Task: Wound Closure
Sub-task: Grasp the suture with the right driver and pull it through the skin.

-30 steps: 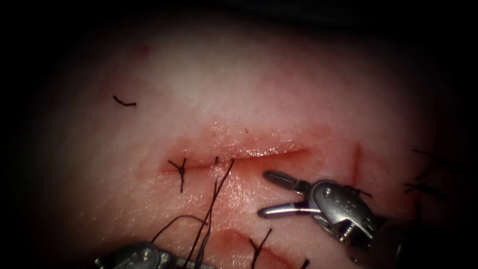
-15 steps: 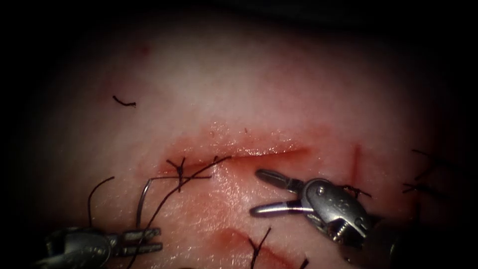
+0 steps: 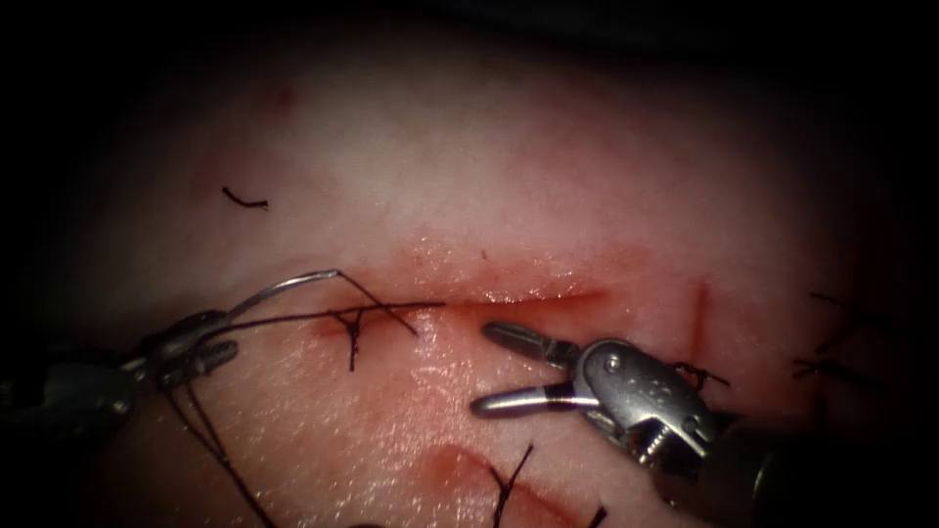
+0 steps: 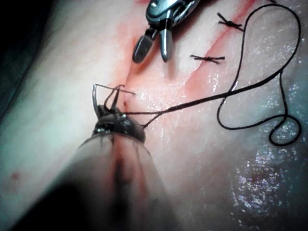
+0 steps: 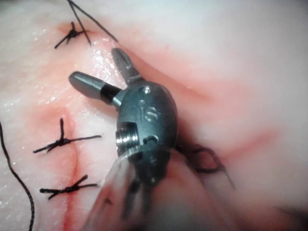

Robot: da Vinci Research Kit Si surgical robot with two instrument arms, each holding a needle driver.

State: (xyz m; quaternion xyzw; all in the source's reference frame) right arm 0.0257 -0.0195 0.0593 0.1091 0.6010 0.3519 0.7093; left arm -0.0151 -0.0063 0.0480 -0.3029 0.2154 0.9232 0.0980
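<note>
The needle (image 3: 284, 286) is clamped near one end by the left tool (image 3: 201, 347), clear of the tissue (image 3: 489, 176) left of the cut (image 3: 509, 303), thread (image 3: 323, 315) drawn taut. The right tool (image 3: 509, 367) is held jaws apart, empty, probably to receive thread.

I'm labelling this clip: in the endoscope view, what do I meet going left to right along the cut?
Left claw shut on the needle near one end → tied stitch → thread entering the cut → open, empty right claw → short red line in the tissue.
</note>
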